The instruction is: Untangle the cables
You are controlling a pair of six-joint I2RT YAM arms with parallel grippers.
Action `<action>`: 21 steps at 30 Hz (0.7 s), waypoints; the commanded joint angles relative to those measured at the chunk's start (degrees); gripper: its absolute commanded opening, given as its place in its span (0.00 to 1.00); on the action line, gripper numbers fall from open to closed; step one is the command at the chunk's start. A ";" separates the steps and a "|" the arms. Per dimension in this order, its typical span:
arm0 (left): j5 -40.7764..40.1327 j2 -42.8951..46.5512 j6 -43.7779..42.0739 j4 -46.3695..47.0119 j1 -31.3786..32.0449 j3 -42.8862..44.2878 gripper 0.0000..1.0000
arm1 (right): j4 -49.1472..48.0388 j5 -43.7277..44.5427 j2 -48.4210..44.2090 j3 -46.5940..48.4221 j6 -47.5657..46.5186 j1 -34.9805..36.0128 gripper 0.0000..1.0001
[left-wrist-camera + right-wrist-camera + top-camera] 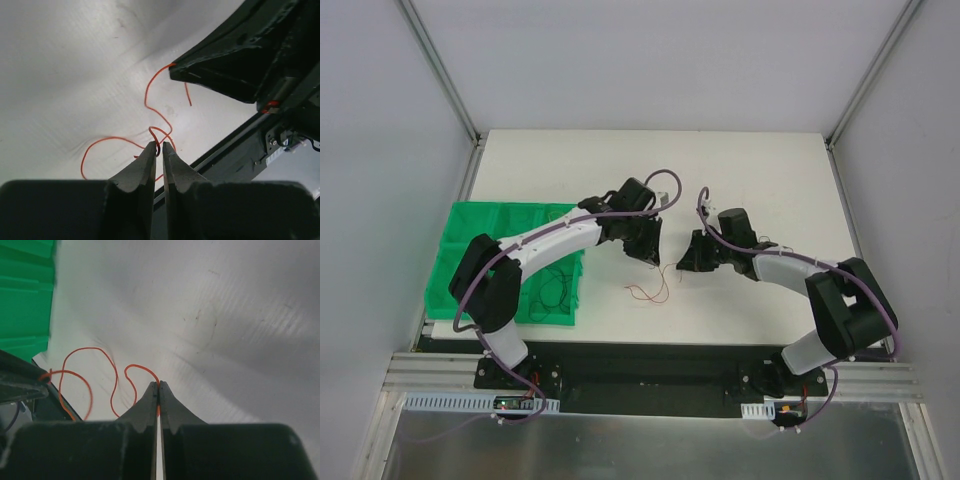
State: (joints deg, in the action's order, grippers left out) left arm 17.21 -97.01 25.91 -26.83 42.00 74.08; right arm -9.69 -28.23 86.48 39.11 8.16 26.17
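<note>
Right wrist view is showing the right gripper [159, 385] pressing its jaws fully together on the red cable [141, 366] — a hair-thin, kinked strand curling away in loops toward the frame's lower left. Left wrist view is showing the left gripper [159, 145] with jaws standing a narrow slit apart and the same cable threading between the tips; whether they are pinching it I cannot tell. The top view is showing the green tray [470, 235] at left, where faint dark cables [555, 288] are lying, too thin to count — and the red cable is lying on the white table [740, 170] at frame centre, between both grippers.
</note>
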 commanded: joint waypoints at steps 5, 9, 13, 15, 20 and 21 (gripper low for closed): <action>8.28 -3.36 1.42 7.58 1.07 -0.34 0.37 | -0.07 1.66 -2.36 0.44 0.19 -1.12 0.16; 6.61 -1.26 -0.06 8.72 1.24 -2.19 0.56 | 3.10 9.05 -5.96 -1.05 -0.60 -3.14 0.29; 6.08 -0.81 -1.39 8.64 2.65 -3.51 0.88 | 3.45 12.14 -9.39 -2.98 0.09 -5.87 0.43; 5.12 -1.51 -0.34 8.64 3.79 -4.21 0.95 | 3.54 14.41 -11.67 -3.95 0.80 -6.92 0.46; -7.69 -2.13 4.57 4.35 9.40 -5.44 0.96 | 2.84 16.63 -16.42 -6.94 1.59 -9.91 0.49; -9.46 -2.13 4.67 3.37 10.72 -5.35 0.96 | 2.58 16.63 -16.95 -7.38 1.68 -10.17 0.50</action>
State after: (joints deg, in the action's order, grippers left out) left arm 17.91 -100.16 27.42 -19.64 48.23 69.10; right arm -6.46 -14.46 73.14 33.23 8.84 17.54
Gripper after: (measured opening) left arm 0.964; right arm 0.486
